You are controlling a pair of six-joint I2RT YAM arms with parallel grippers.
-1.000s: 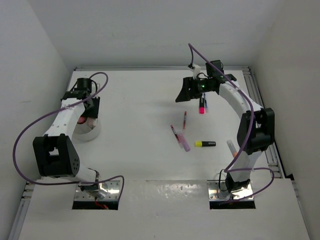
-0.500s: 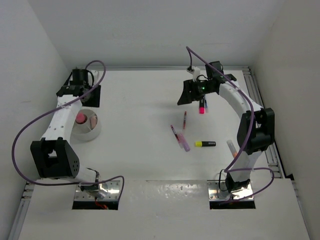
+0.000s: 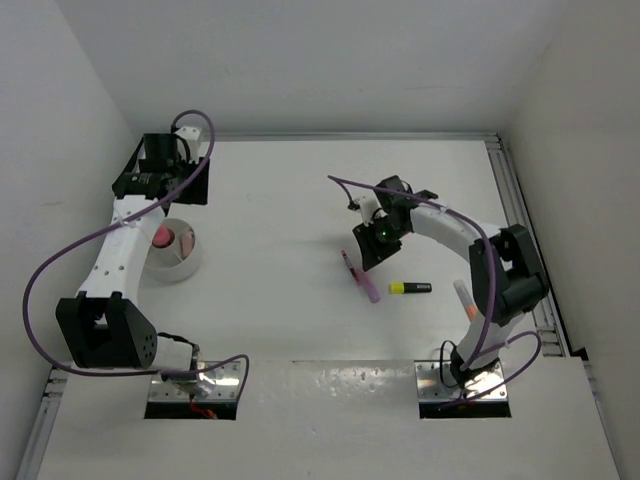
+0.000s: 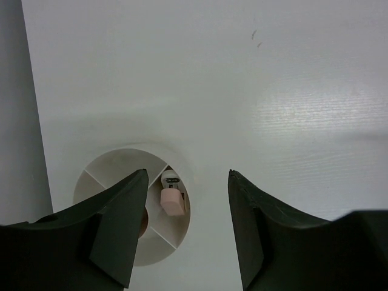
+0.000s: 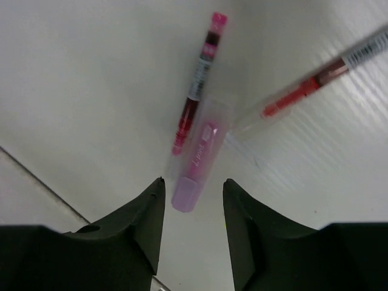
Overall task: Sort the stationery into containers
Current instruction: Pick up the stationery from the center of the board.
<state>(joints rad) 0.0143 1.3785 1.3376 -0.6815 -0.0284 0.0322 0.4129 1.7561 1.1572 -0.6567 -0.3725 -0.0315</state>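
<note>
The container is a round pale dish (image 3: pixel 172 262) at the left, divided inside, also in the left wrist view (image 4: pixel 121 163). A pink block (image 4: pixel 172 202) lies in it. My left gripper (image 3: pixel 163 188) hangs open and empty behind the dish (image 4: pixel 188 174). My right gripper (image 3: pixel 370 250) is low over the middle pens. Its jaws stand open on either side of the end of a lilac-pink highlighter (image 5: pixel 199 162), not touching it (image 5: pixel 194 182). A pink pen (image 5: pixel 197 83) and a red pen (image 5: pixel 306 85) lie beside the highlighter.
A yellow-black highlighter (image 3: pixel 410 288) lies right of the pens, and an orange-tipped one (image 3: pixel 463 294) by the right arm's base link. Purple cables loop over both arms. White walls close the table at the back and sides.
The right gripper came from the back right down over the middle pens, its jaws narrowing. The left gripper rose away from the dish toward the back and opened wider.
</note>
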